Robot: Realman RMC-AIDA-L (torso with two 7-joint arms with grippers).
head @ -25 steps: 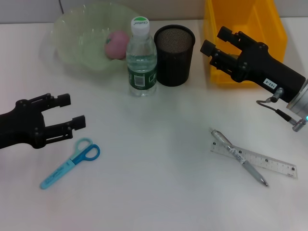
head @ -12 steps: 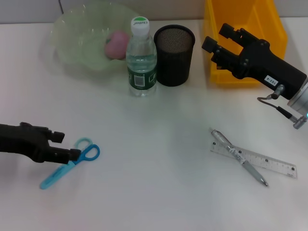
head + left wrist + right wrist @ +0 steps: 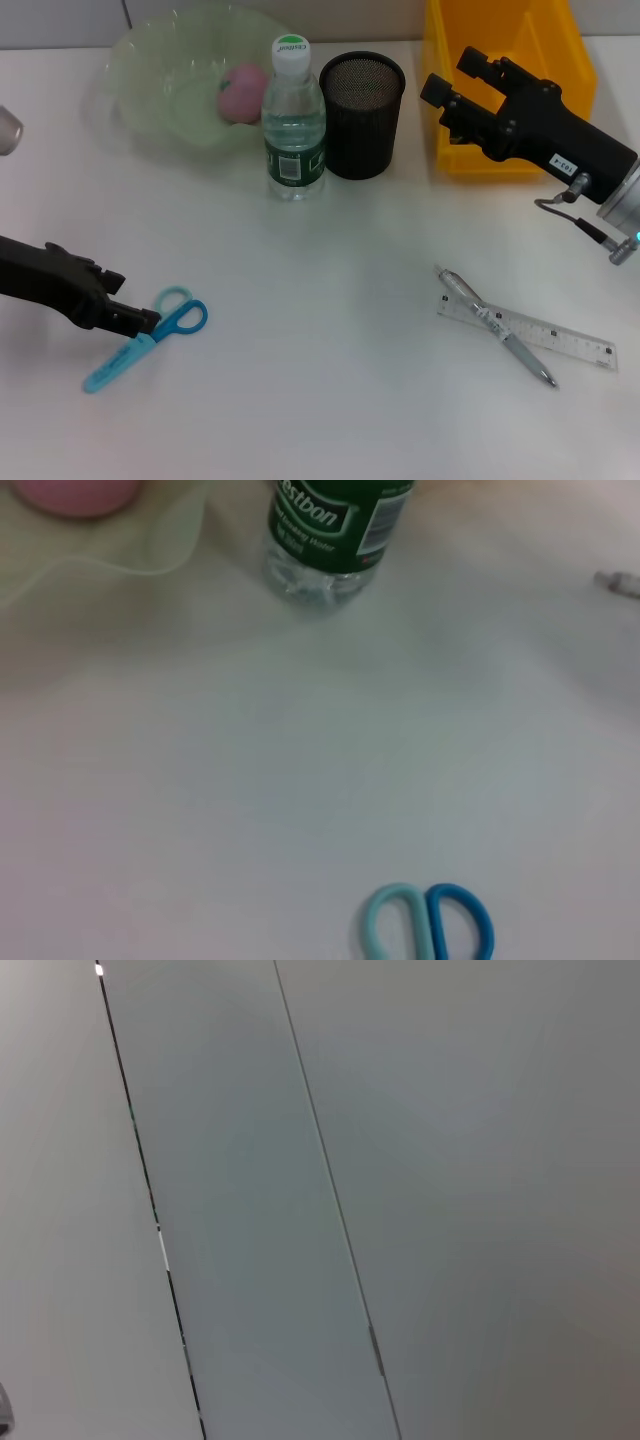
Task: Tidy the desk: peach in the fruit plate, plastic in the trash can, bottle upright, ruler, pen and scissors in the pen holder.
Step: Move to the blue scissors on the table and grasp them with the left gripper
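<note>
1. Lying flat on the table [image 3: 330, 300] at the robot's front left, the scissors [image 3: 146, 338] run their long axis diagonally; the blue and teal loop handles sit toward the table's middle and the pale blue blade end points out toward the near left edge.
2. The left gripper [image 3: 140, 320] is right at them, low over the table, its tip touching or just beside the shank below the handles; whether its fingers are apart or closed on the scissors I cannot tell from the head view, and the left wrist view shows only the two loops, no fingers.
3. The left arm is plainly the nearer one; the pick looks to turn on the gripper closing across that diagonal axis, not along it.
4. The pen holder [image 3: 362, 101], a black mesh cup, stands well away at the back; the bottle [image 3: 294, 120] is upright just beside it.
5. The peach [image 3: 243, 91] is in the fruit plate [image 3: 150, 75].
6. The pen [image 3: 497, 327] lies crossed over the ruler [image 3: 527, 332] at the right front, untouched.
7. The right gripper [image 3: 452, 77] hangs raised beside the yellow bin [image 3: 505, 40], fingers spread apart, holding nothing.
</note>
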